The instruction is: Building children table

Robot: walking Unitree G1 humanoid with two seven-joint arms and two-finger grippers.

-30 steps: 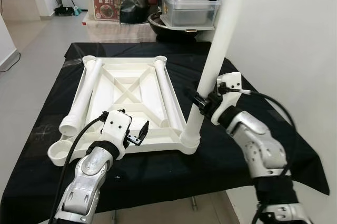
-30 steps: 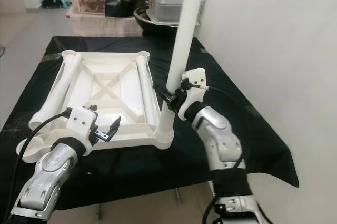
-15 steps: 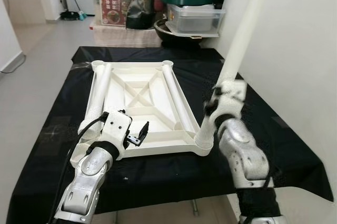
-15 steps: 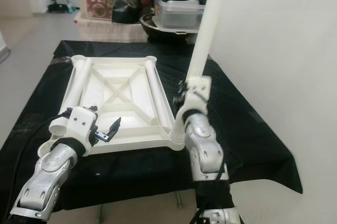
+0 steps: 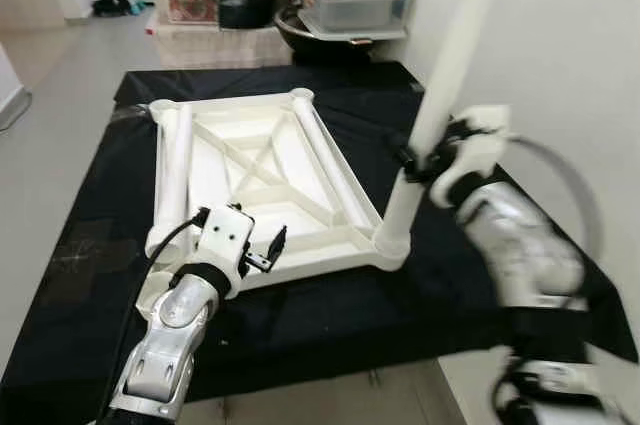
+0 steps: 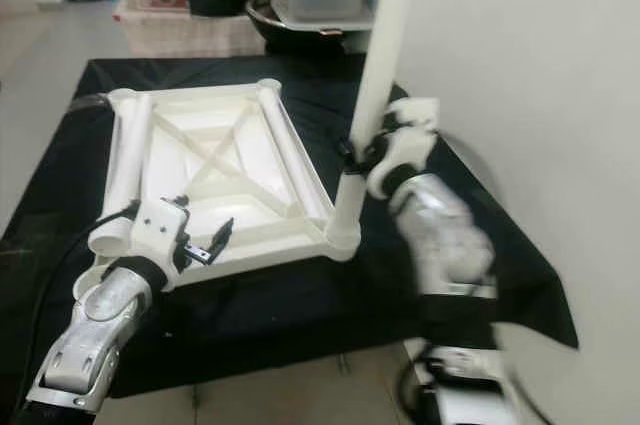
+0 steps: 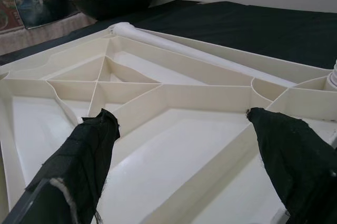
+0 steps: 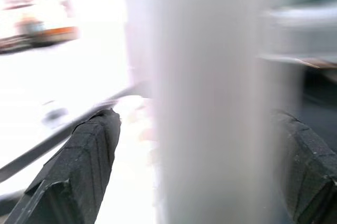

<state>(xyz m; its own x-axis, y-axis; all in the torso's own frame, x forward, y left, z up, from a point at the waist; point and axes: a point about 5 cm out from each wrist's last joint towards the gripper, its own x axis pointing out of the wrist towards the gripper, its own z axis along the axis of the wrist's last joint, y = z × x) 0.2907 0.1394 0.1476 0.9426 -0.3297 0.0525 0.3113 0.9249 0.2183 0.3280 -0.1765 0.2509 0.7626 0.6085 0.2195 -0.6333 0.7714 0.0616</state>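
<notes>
The step in hand looks like seating a leg: the long white plastic tube leg [image 5: 440, 105] stands nearly upright, leaning a little, with its foot in the round corner socket [image 5: 391, 242] at the near right corner of the upturned white plastic tabletop with its ribbed, cross-braced underside [image 5: 250, 170]. The tabletop lies flat on the worktop covered with a black cloth [image 5: 330, 310].

The right gripper [image 5: 415, 163] is at the lower part of this leg, above the socket. In the right wrist view, which is blurred, the leg runs between the two black fingers [image 8: 79, 161] with gaps showing on both sides, so the gripper brackets the leg with its fingers spread rather than pinching it.

The left gripper [image 5: 270, 250] hovers over the near edge of the tabletop, fingers [image 7: 87, 150] apart and holding nothing, aimed across the ribbed underside.

Two further white tube legs lie along the long sides of the tabletop, one at the left [image 5: 172, 180] and one at the right [image 5: 335, 173].

Next, I judge, the upright leg needs straightening and pressing home in its socket, while the left gripper steadies the tabletop; a loose leg could topple
</notes>
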